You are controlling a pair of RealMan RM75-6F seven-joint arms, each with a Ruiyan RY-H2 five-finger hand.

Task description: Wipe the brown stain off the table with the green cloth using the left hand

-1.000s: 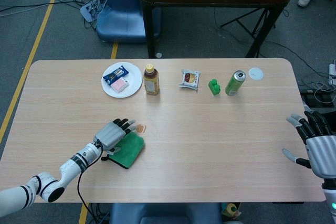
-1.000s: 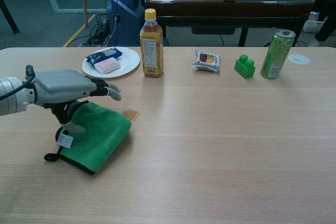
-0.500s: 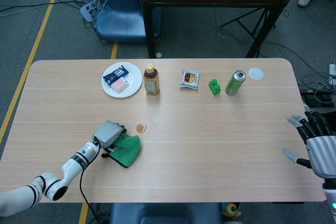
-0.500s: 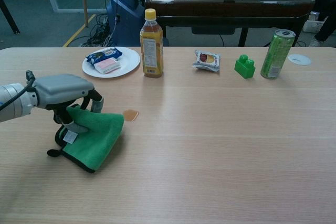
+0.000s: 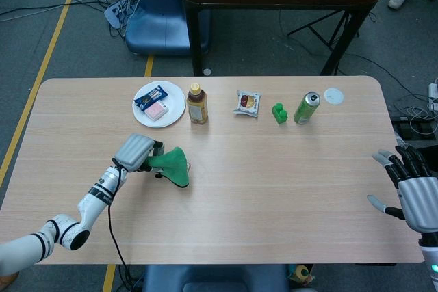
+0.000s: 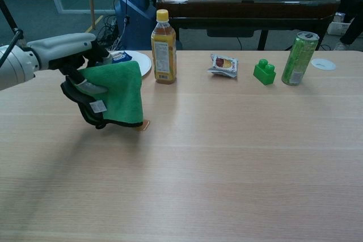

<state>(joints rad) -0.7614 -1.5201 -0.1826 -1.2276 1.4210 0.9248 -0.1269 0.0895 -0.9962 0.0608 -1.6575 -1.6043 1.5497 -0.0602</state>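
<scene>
My left hand (image 5: pixel 135 152) (image 6: pixel 67 52) grips the green cloth (image 5: pixel 174 165) (image 6: pixel 117 95) and holds it up off the table, so the cloth hangs down from the fingers. The brown stain (image 6: pixel 145 124) shows as a small patch just under the cloth's lower right corner; in the head view the cloth covers most of it. My right hand (image 5: pixel 413 189) hovers open at the table's right edge, fingers spread, holding nothing.
At the back of the table (image 5: pixel 274 189) stand a white plate (image 5: pixel 146 113) with snack packs, a tea bottle (image 5: pixel 197 103) (image 6: pixel 163 47), a snack packet (image 5: pixel 247 102), a green block (image 5: pixel 279 113), a green can (image 5: pixel 306 108) and a white lid (image 5: pixel 333 96).
My left hand closed on the cloth, lifted it off the table and carried it up and toward the stain; the cloth now hangs instead of lying flat. The right hand stayed put.
</scene>
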